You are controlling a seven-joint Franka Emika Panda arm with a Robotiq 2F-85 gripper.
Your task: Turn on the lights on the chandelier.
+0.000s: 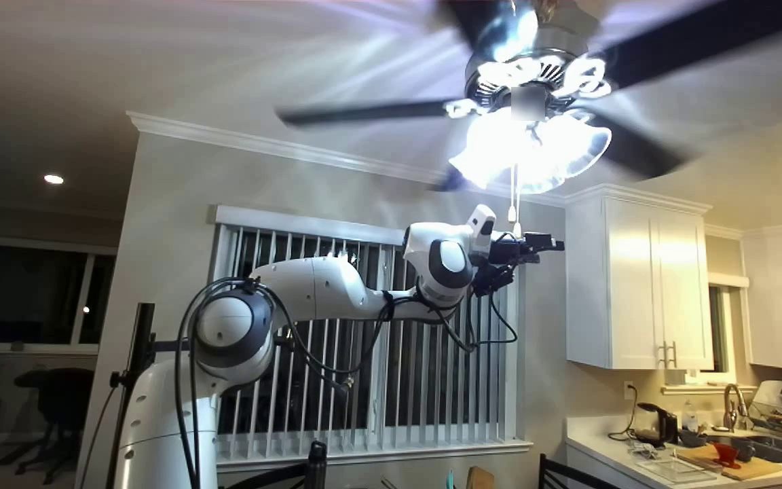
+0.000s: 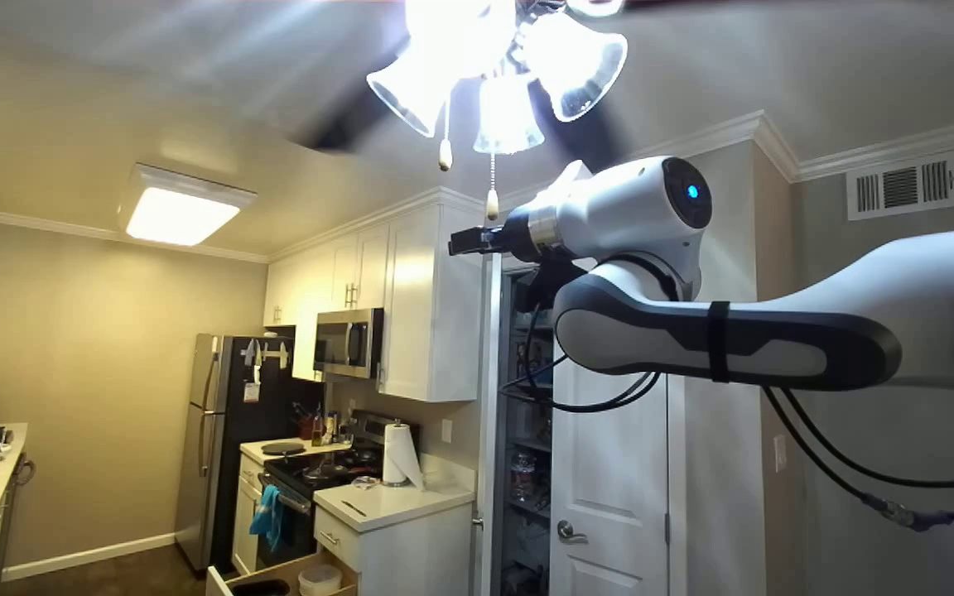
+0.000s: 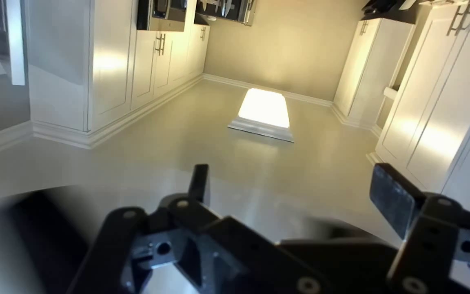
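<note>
The chandelier [image 1: 567,37] is a ceiling fan with dark, motion-blurred blades and a silvery hub. Its lights [image 1: 533,146] glow bright white under the hub; their glass shades also show in an exterior view [image 2: 510,116]. Two pull chains hang below them, one with its end knob [image 2: 492,204] lower than the other knob [image 2: 445,155]. My gripper [image 1: 546,248] is just below the chain ends in both exterior views [image 2: 466,241]; the exact gap is unclear. In the wrist view the gripper [image 3: 294,190] has its fingers wide apart with nothing between them. No chain shows there.
Blurred fan blades [image 3: 47,237] pass near the gripper in the wrist view. White cabinets [image 1: 642,278] stand on the kitchen side. A square ceiling light [image 2: 183,215] is lit. A window with vertical blinds [image 1: 364,380] is behind the arm.
</note>
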